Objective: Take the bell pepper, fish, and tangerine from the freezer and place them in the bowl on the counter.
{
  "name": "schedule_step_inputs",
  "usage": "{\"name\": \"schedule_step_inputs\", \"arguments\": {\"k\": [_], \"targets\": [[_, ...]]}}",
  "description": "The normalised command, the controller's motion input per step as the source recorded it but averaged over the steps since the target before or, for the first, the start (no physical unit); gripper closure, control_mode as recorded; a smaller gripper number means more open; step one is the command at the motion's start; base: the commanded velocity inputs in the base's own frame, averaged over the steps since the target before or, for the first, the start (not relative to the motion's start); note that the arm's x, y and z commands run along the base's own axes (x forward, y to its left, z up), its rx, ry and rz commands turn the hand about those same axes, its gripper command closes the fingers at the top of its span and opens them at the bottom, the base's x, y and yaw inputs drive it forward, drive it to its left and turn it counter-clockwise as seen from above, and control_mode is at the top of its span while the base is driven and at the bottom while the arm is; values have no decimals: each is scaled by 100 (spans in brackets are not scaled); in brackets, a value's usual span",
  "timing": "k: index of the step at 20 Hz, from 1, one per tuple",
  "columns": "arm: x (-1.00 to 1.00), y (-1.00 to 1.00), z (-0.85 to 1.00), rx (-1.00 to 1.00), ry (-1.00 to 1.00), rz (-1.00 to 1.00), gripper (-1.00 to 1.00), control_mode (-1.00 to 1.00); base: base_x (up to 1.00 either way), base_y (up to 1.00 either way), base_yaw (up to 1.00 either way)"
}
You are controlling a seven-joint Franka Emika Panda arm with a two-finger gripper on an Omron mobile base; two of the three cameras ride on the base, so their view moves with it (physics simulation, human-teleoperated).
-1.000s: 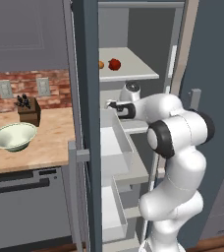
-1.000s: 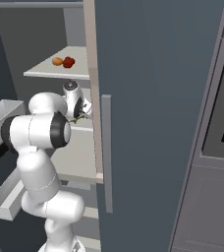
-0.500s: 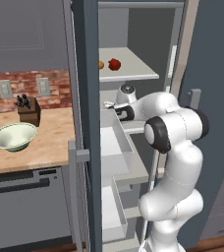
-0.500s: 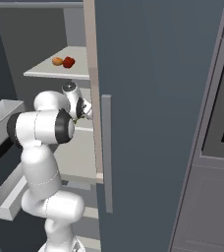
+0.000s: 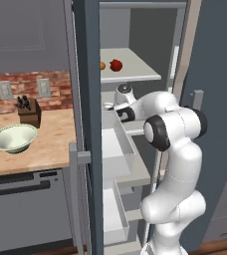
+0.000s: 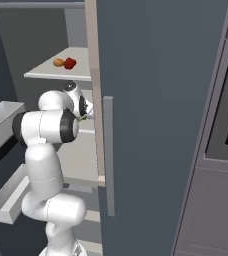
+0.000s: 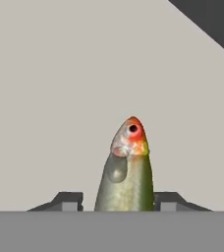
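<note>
With the freezer (image 5: 88, 124) door swung wide, the arm reaches into the compartment below the upper shelf (image 5: 130, 74). End effector (image 7: 126, 202) is clenched on the fish (image 7: 126, 167): hand view has the fish body between both fingertips (image 7: 67, 201), head pointing away from the hand, red-orange patch around the eye, pale grey interior wall behind it. A sliver of greenish fish also pokes out beside the wrist in the right base view (image 6: 82, 118).

Pepper (image 5: 116, 64) and tangerine (image 5: 102, 65) sit on the upper shelf, just beside each other, tangerine to the left in the left base view; can't tell if they touch. Right base view gives the same pair, tangerine (image 6: 58, 62) left of pepper (image 6: 70, 63), well above the hand.

White bins are fixed to the inside of the open freezer door, one above the other.

Bowl (image 5: 13, 138) sits on the worktop (image 5: 46, 149) left of the freezer, upright, nothing visible in it. Knife block (image 5: 30, 112) stands behind it near the brick backsplash (image 5: 31, 84), apart from the bowl.

Right base view: oven front (image 6: 226, 115) on the far right, beyond the freezer door (image 6: 156, 115).
</note>
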Motion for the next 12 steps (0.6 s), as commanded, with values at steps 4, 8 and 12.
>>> {"name": "schedule_step_inputs", "arguments": {"k": [4,8,12], "targets": [[-35,-33,-56,-1,-4,-7,100,-100,0,0,0],[-44,-37,-5,0,-6,-6,100,-100,0,0,0],[-77,-15,60,0,0,-3,100,-100,0,0,0]]}}
